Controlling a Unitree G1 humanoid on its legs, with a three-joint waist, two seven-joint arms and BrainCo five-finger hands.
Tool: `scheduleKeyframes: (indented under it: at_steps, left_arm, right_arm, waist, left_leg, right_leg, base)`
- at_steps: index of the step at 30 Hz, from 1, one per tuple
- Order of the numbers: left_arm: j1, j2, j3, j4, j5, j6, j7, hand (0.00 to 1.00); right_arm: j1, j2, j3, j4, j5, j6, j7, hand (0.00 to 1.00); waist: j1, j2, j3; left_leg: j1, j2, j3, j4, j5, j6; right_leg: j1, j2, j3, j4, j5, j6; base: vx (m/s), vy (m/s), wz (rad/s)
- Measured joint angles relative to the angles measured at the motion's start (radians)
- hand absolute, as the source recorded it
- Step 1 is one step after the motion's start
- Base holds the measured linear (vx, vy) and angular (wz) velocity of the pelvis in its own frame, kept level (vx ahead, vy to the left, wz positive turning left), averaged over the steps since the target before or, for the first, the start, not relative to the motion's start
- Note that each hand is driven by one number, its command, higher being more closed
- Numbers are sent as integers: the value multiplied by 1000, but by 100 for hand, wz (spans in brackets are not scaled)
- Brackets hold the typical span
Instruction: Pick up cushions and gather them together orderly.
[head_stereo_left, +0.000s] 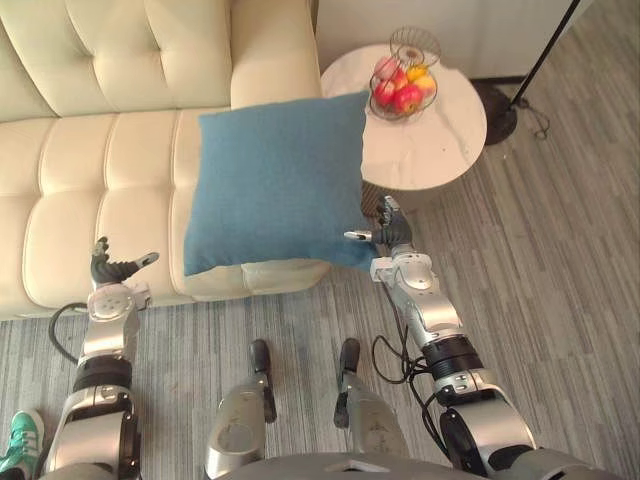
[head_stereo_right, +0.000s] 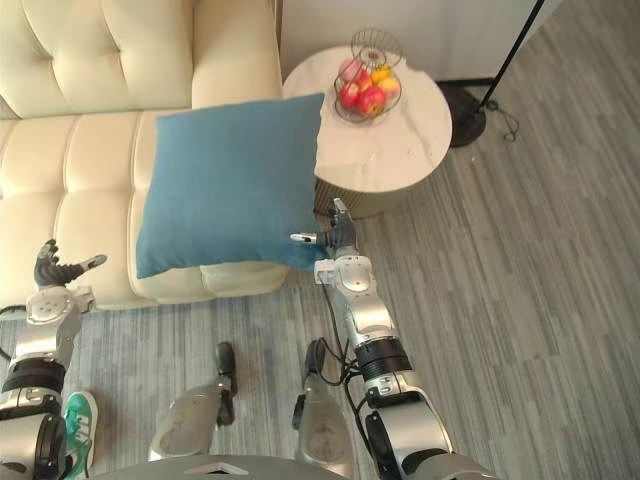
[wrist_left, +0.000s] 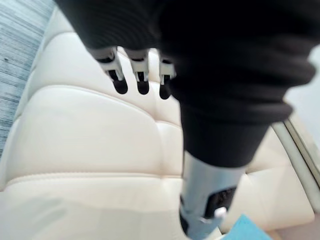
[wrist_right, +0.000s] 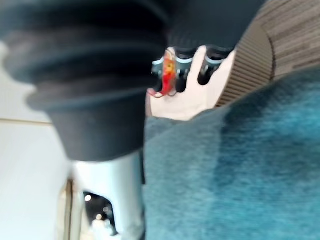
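A home living room: a cream tufted leather sofa (head_stereo_left: 120, 150) carries a square blue fabric cushion (head_stereo_left: 275, 185), beside it stands a round white marble tabletop (head_stereo_left: 435, 135) with a wire basket of fruit (head_stereo_left: 402, 88), on grey striped wood-look flooring (head_stereo_left: 560, 250).

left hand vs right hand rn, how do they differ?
The left hand is open and holds nothing; the right hand is open too, beside the blue cushion at its near corner. The left hand hovers by the front edge of the sofa; the right hand is up beside the round table. Both have fingers pointing away from the robot.
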Motion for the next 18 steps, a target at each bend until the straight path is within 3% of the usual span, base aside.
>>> scheduleKeyframes:
  at_steps: [5, 6, 8, 9, 15, 18]
  left_arm:
    - [-127, 0, -94, -7, 0, -1, 4, 0]
    - [-151, 0, -114, -7, 0, -1, 6, 0]
    - [-173, 0, -151, -7, 0, -1, 10, 0]
    - [-194, -2, -186, -5, 0, -1, 16, 100]
    - [-291, -27, -264, 72, 2, 10, 46, 100]
    - [-339, -32, -288, 106, 8, 18, 68, 100]
  right_arm:
    - [-66, 4, 28, 31, 0, 2, -29, 0]
    - [-84, 5, 38, 33, 0, 2, -31, 100]
    - [-101, 15, 41, 42, 0, 2, -36, 100]
    - [-118, 31, 43, 66, -1, 2, -40, 100]
    - [-165, 55, 92, 102, 1, 3, -59, 100]
    - [-181, 76, 118, 103, 71, -4, -61, 100]
  waist:
    - [-19, 10, 51]
    - [-26, 10, 68]
    - [-32, 10, 86]
    - [-38, 10, 89]
    - [-48, 11, 128]
    - [-57, 13, 130]
  left_leg:
    - [-45, 0, 2, 3, 15, 5]
    - [-50, 0, 4, 2, 17, 6]
    - [-54, 0, 7, 2, 17, 6]
    - [-71, 1, 8, 2, 19, 6]
    - [-97, 0, 28, -1, 23, 7]
    - [-121, -1, 29, -14, 36, 9]
  right_leg:
    - [-34, 2, 2, -24, 27, -2]
    - [-39, 2, 3, -27, 32, -2]
    - [-43, 3, 5, -29, 34, -2]
    - [-62, 3, 7, -29, 36, -2]
    - [-100, 4, 30, -32, 48, -5]
    - [-126, 5, 31, -37, 55, -6]
  base:
    - [0, 0, 0]
    - [0, 0, 0]
    - [10, -1, -4]
    - [21, -4, -4]
    - [20, -1, -7]
    - [7, 0, -3]
